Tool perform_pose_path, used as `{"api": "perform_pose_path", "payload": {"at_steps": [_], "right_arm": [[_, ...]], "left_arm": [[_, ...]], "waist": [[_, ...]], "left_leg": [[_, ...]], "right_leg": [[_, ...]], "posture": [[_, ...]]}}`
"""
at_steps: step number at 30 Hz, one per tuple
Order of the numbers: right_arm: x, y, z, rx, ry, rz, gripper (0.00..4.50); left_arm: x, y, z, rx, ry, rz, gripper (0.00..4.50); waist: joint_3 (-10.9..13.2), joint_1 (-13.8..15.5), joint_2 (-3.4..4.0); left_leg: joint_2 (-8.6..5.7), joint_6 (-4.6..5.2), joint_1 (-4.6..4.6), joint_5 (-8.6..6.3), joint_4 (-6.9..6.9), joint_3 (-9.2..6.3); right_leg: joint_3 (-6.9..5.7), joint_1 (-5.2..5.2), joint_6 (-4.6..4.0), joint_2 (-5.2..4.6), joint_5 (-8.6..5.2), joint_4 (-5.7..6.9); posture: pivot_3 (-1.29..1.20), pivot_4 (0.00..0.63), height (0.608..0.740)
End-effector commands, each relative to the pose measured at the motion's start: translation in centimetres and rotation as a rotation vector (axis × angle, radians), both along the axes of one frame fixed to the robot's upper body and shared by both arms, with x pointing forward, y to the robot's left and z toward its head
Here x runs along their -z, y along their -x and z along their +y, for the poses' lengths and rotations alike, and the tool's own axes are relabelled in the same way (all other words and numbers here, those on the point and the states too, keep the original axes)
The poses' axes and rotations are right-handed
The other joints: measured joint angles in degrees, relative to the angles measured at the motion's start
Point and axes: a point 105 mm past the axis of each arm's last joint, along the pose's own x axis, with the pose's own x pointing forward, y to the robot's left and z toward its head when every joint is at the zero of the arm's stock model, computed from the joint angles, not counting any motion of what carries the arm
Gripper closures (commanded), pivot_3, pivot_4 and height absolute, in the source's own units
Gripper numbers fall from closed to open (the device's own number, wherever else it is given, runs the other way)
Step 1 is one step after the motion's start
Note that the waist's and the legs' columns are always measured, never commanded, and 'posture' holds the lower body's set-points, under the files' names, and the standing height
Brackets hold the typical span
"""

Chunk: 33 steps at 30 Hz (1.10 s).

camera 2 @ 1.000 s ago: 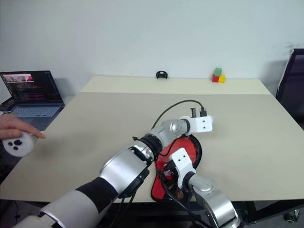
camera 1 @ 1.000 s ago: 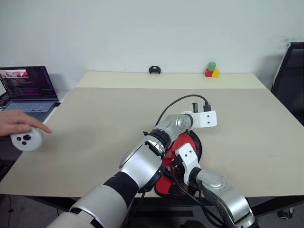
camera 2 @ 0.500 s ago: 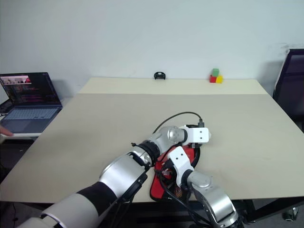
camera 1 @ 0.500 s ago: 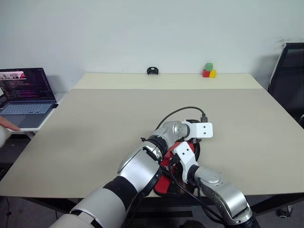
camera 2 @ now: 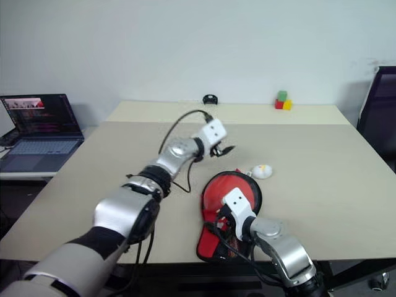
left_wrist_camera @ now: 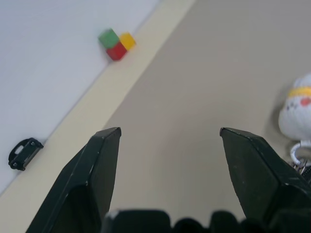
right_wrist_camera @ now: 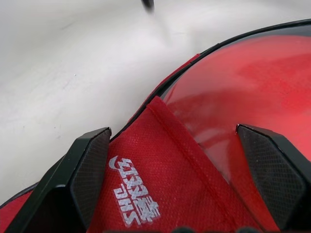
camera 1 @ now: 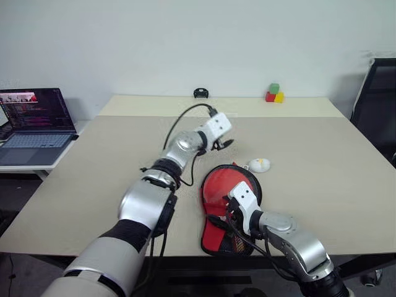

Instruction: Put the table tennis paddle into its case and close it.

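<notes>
The case (camera 1: 213,234) lies near the table's front edge, its red fabric side with the white logo (right_wrist_camera: 133,194) facing up. Past the fabric's edge shows a smooth, shiny red round surface with a black rim, which looks like the table tennis paddle's face (right_wrist_camera: 252,92); its handle is hidden. My right gripper (right_wrist_camera: 172,130) hovers open just over the case, one finger on each side of the fabric flap. My left gripper (camera 1: 224,145) is raised above the table's middle, beyond the case, open with nothing between its fingers (left_wrist_camera: 104,155).
A small white charm on a key ring (camera 1: 258,164) lies on the table just past the case. At the far edge sit coloured blocks (camera 1: 272,93) and a small black object (camera 1: 200,93). A laptop (camera 1: 34,117) stands at the left, a black chair (camera 1: 377,99) at the right.
My left gripper opened and swung up and leftward away from the case, uncovering the round red face and the white charm. The person's hand at the left is gone.
</notes>
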Motion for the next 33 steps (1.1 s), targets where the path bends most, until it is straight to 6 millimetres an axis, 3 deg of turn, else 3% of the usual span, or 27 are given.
{"api": "perform_pose_path", "payload": {"at_steps": [1, 3, 7, 13, 18, 25, 33], "right_arm": [[3.4, 0.0, -2.9, 0.053, 0.075, 0.156, 0.00], [1.6, -0.6, -3.0, 0.048, 0.025, 0.125, 0.00], [-1.6, -0.9, -3.0, -0.010, -0.059, 0.079, 0.00], [-6.8, 1.4, -2.2, -0.160, -0.233, 0.102, 0.00], [-8.9, 1.5, -3.8, -0.156, -0.288, 0.106, 0.00], [-10.7, -0.1, -8.0, -0.028, -0.245, 0.040, 0.00], [-11.5, -1.8, -10.8, 0.102, -0.207, -0.031, 0.00]], "left_arm": [[-1.5, 1.3, 1.0, 0.135, 0.138, 0.001, 0.95], [-0.5, 2.6, 2.6, 0.220, 0.137, 0.022, 0.95], [0.9, 5.0, 3.8, 0.310, 0.162, 0.094, 0.95], [3.3, 8.0, 4.3, 0.317, 0.187, 0.194, 0.95], [4.4, 9.0, 2.2, 0.354, 0.166, 0.202, 0.95], [6.6, 9.0, -0.1, 0.427, 0.093, 0.247, 0.95], [11.0, 8.7, -2.1, 0.425, 0.059, 0.380, 0.95]], "waist": [[0.00, 0.09, 0.01], [0.03, 0.10, 0.04], [0.30, 0.07, 0.13], [0.50, 0.25, 0.36], [0.57, 0.54, 0.40], [0.68, 0.74, 0.48], [0.71, 0.80, 0.44]], "left_leg": [[0.00, 0.00, 0.00, 0.00, 0.00, -0.02], [0.00, 0.00, -0.01, 0.00, 0.00, -0.04], [0.02, -0.02, -0.11, -0.02, -0.02, -0.10], [0.03, -0.03, -1.17, -0.01, 0.12, -0.26], [0.00, -0.01, -1.20, -0.02, 0.09, -0.29], [-0.04, 0.00, -1.19, -0.02, 0.06, -0.25], [-0.02, 0.03, -1.19, -0.03, 0.05, -0.15]], "right_leg": [[-0.03, 0.02, 0.00, 0.00, 0.00, -0.02], [-0.04, 0.03, -0.01, -0.02, 0.01, -0.03], [0.19, -0.04, -0.31, -0.08, 0.17, -0.06], [0.18, -1.00, -0.37, -0.21, 0.20, 0.03], [0.10, -0.94, -0.37, -0.25, 0.20, -0.15], [0.10, -0.93, -0.36, -0.23, 0.19, -0.17], [0.15, -0.93, -0.34, -0.07, 0.18, -0.19]], "posture": [[0.00, 0.150, 0.740], [0.00, 0.150, 0.740], [0.00, 0.150, 0.740], [0.00, 0.150, 0.740], [0.00, 0.150, 0.740], [0.00, 0.150, 0.740], [0.00, 0.150, 0.740]]}}
